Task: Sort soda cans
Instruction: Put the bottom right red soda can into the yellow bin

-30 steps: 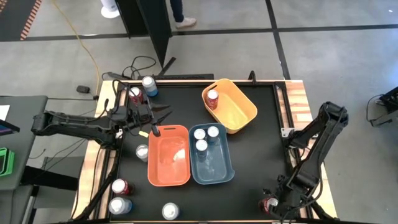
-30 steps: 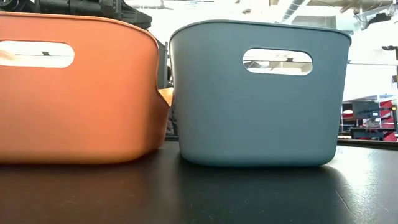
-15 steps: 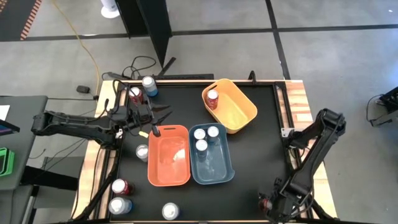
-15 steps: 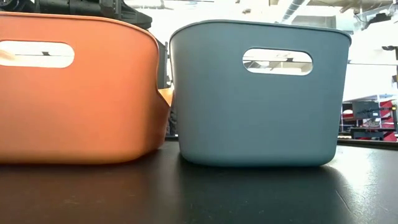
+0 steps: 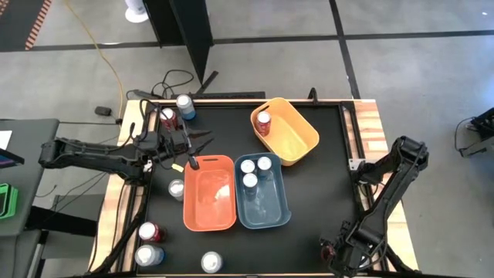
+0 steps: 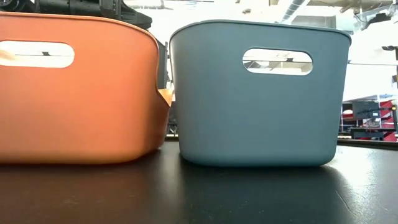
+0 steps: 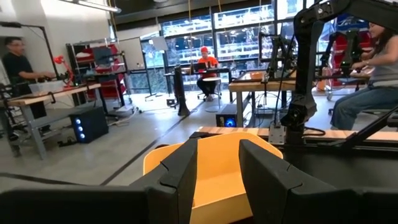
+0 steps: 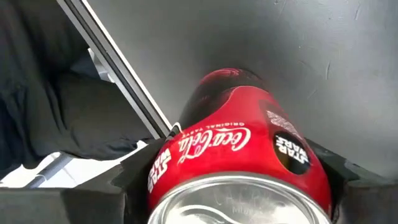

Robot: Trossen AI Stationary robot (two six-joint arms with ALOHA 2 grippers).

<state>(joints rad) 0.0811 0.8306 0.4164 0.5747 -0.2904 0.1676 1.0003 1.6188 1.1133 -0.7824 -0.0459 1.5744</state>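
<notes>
A red soda can (image 8: 239, 155) stands upright at the table's near right corner, and my right gripper (image 5: 335, 252) is down over it, shut on it. My left gripper (image 5: 202, 143) hovers open over the far left, empty, just beyond the orange bin (image 5: 209, 216); its fingers (image 7: 180, 177) show a gap. Three cans (image 5: 250, 181) stand in the blue bin (image 5: 266, 212). One red can (image 5: 264, 121) stands in the yellow bin (image 5: 297, 139). Loose cans stand far left (image 5: 168, 117) and near left (image 5: 149, 232). My right gripper pinches the red can's side wall (image 8: 158, 171) just below its silver top, one finger (image 8: 127, 180) on either side. The fingers come from above, pointing steeply down. The can stands upright with its base on the black table.
A silver can (image 5: 177, 188) stands left of the orange bin. More cans (image 5: 211, 262) stand along the near edge. The table's raised rail (image 8: 118, 68) runs close beside the red can. In the low view the orange bin (image 6: 74, 106) and blue bin (image 6: 258, 118) fill the foreground.
My right gripper has come down over the red can at the near right corner, so that it now covers most of the can in the high view. The can has stayed where it was.
</notes>
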